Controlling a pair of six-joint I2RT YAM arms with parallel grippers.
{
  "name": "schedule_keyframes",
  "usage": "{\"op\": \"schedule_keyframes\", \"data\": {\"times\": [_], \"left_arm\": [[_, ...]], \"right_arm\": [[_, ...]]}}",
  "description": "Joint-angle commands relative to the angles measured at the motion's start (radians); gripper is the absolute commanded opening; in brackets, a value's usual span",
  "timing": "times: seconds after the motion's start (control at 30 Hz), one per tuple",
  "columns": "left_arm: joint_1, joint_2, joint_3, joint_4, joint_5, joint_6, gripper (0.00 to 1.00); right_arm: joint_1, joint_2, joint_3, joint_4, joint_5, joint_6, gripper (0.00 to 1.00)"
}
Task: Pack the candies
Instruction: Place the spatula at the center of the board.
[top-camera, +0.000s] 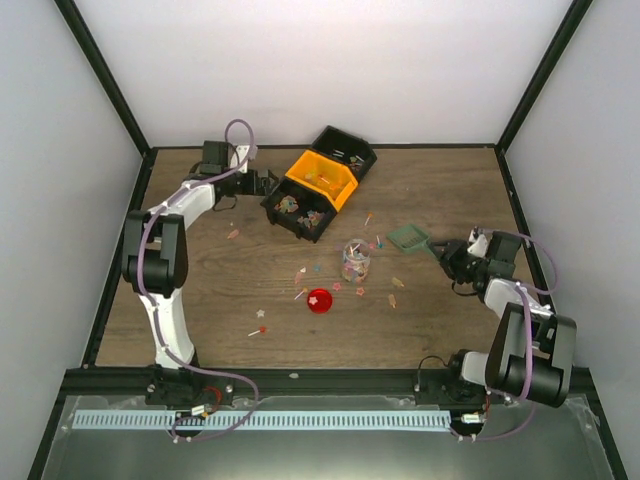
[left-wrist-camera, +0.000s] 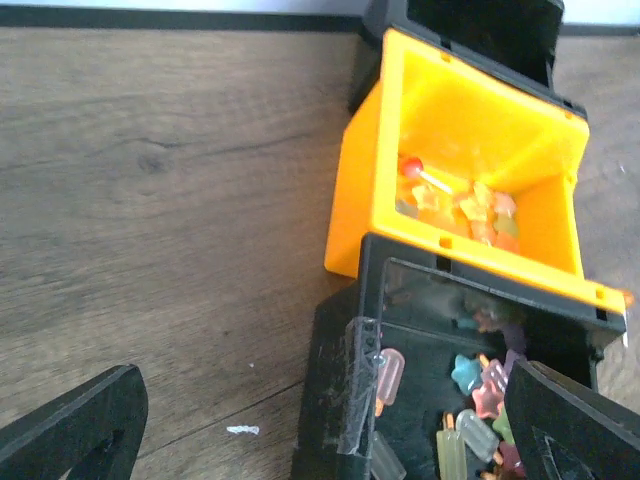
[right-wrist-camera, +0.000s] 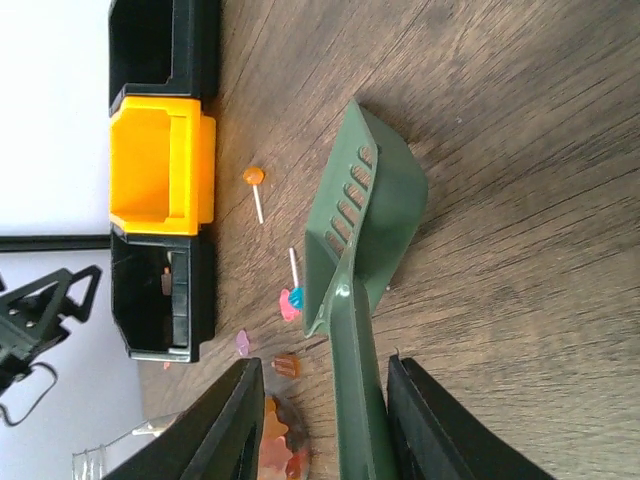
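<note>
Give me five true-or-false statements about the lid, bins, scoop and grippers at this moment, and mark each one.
1. The red lid is screwed onto the jar. False: the lid lies on the table near the jar, which stands open.
2. The orange bin sits between two black bins. True.
3. The left gripper holds a candy. False: it is wide open and holds nothing.
4. The green scoop has its handle between the right gripper fingers. True.
5. Some candies lie loose on the table around the jar. True.
</note>
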Motion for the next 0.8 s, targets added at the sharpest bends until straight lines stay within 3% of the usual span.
{"op": "schedule_keyframes", "data": {"times": [0.0, 0.23, 0.47, 0.57, 0.77], "left_arm": [[-0.046, -0.101, -0.033, 0.03, -0.243, -0.168, 1.0], [-0.149, -0.193, -0.061, 0.018, -0.529, -0.539, 1.0], [-0.342, -0.174, -0.011, -0.032, -0.844, -0.901, 0.87], [-0.378, -0.094, 0.102, -0.137, -0.895, -0.986, 0.82], [-0.413, 0.027, 0.261, -0.253, -0.921, -1.09, 0.82]], "right_arm": [[-0.011, -0.04, 0.023, -0.032, 0.067, -0.041, 0.36], [-0.012, -0.064, 0.021, -0.034, 0.093, -0.023, 0.36], [-0.012, -0.089, -0.001, -0.022, 0.054, -0.017, 0.36], [-0.011, -0.129, -0.018, -0.019, 0.037, -0.015, 0.36], [-0.012, -0.212, -0.017, -0.077, 0.048, -0.052, 0.37]]}}
